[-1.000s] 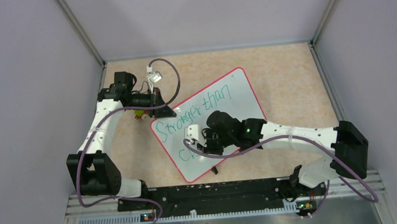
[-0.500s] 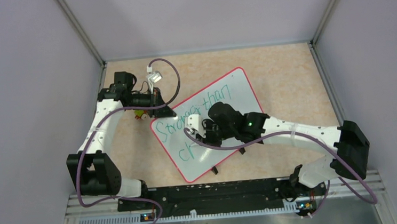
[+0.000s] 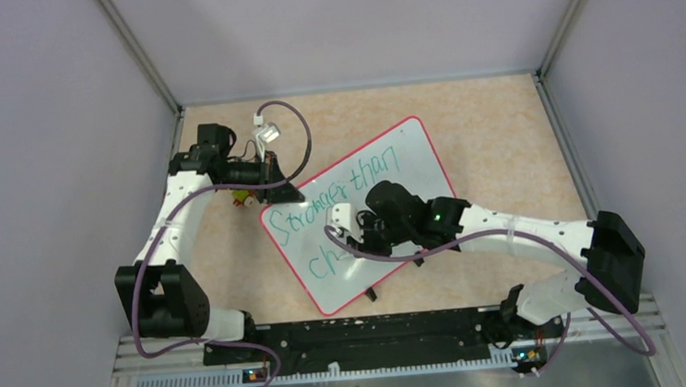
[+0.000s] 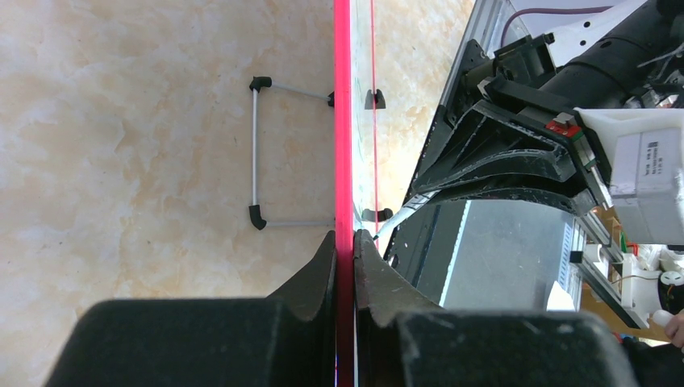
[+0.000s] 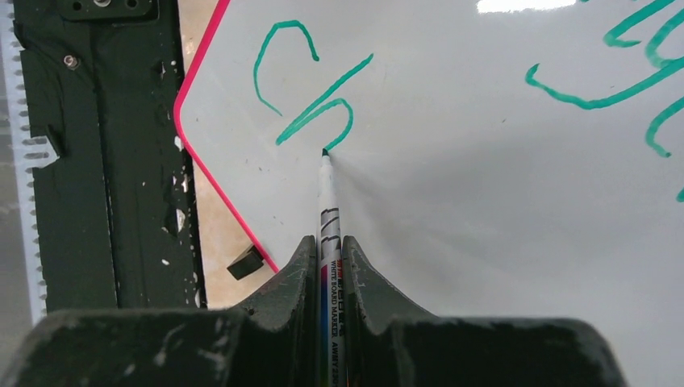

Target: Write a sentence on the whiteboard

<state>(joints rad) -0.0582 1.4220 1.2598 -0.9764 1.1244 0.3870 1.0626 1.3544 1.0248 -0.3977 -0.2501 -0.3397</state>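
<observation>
**Writing Line Two: Progress and View Coverage**

Nearest the arm bases, the right gripper (image 5: pixel 327 242) had its jaws closed tight on a whiteboard marker (image 5: pixel 329 205). The marker tip touched the whiteboard (image 5: pixel 500 242) at the foot of the "h". The whiteboard lay tilted on the table (image 3: pixel 501 135), mid-workspace, with one corner toward the base rail (image 3: pixel 351 336). Farther out, at the board's left edge, the left gripper (image 4: pixel 345 242) had its jaws fully closed on the red rim (image 4: pixel 343 121), apparently steadying the board.

Progress: of the sentence (image 3: pixel 344 192), line one, "Stronger than", was complete. Line two read only "Ch". Judged against the task, roughly half was written, and the rest of the second line was outstanding.

View coverage:
- The right wrist view alone showed tip contact and stroke shapes.
- The left wrist view alone showed the rim pinched between the fingers, plus a wire bracket (image 4: pixel 256 153) meeting the rim.
- The top view alone showed both lines and both arms together.
</observation>
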